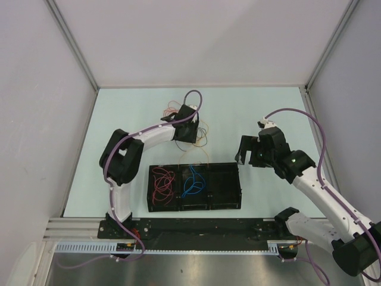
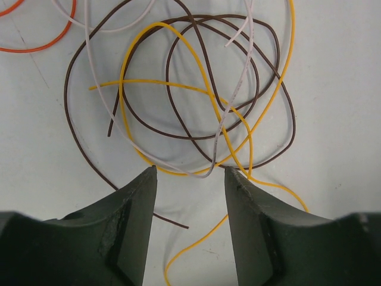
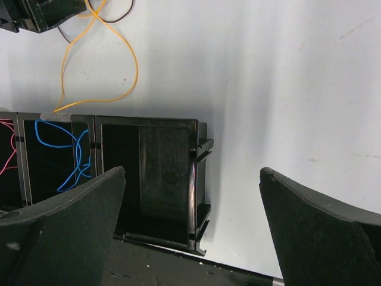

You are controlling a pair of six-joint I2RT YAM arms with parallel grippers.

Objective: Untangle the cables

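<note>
since the strands in this heap cross one another many times, the step in hand looks to be picking a single wire out of the tangle. doing it well means closing on one strand alone, at a stretch where nothing else lies over or under it. the left gripper [image 2: 190, 173] hangs over the cables [image 1: 190, 128] on the table [image 2: 339, 53] with its fingers [image 2: 134, 220] partly apart, a clear gap between the tips and nothing clamped. a bend of the pinkish-white cable [image 2: 238, 89], the bottom of a yellow cable [image 2: 196, 67] loop and an arc of the brown cable [image 2: 293, 125] all run just at the tips, so shutting here would likely pinch several at once. a cleaner bite, i judge, is a loose end: the yellow tail trails back between the fingers, and a brown end lies beside one fingertip. an orange cable [image 2: 41, 49] lies well apart, beyond the tips. the right gripper [image 3: 191, 171] has its fingers spread wide and holds nothing. the bare end compartment of the black tray [image 3: 196, 128] sits between them. the next compartment along holds a blue cable [image 3: 71, 140], the one after a red cable [image 1: 162, 182].
</note>
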